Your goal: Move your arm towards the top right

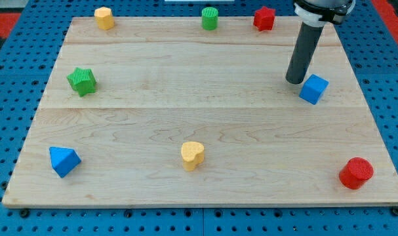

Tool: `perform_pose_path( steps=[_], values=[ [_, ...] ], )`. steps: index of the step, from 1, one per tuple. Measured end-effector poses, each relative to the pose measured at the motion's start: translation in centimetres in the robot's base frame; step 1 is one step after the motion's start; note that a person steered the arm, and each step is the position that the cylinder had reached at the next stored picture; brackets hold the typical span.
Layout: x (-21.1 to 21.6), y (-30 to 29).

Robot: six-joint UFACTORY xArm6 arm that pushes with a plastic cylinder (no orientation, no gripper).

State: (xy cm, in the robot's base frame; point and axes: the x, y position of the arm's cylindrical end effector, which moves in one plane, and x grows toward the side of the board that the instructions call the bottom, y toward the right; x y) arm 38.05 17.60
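Observation:
My tip [294, 80] rests on the wooden board [185, 111] in the upper right part of the view. It stands just to the left of a blue cube [313, 89], very close to it or touching it. A red star-shaped block [264, 18] lies above and to the left of the tip, near the board's top edge. The dark rod rises from the tip toward the view's top right.
A green cylinder [210, 18] and a yellow hexagonal block [104, 18] sit along the top edge. A green star [82, 80] is at the left, a blue wedge-like block [63, 160] at the bottom left, a yellow heart [193, 155] at the bottom middle, a red cylinder [356, 173] at the bottom right.

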Motion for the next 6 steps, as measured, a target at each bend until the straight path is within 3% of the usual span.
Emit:
perform_pose_path(
  steps=[6],
  values=[
    [-5.5, 2.2]
  ],
)
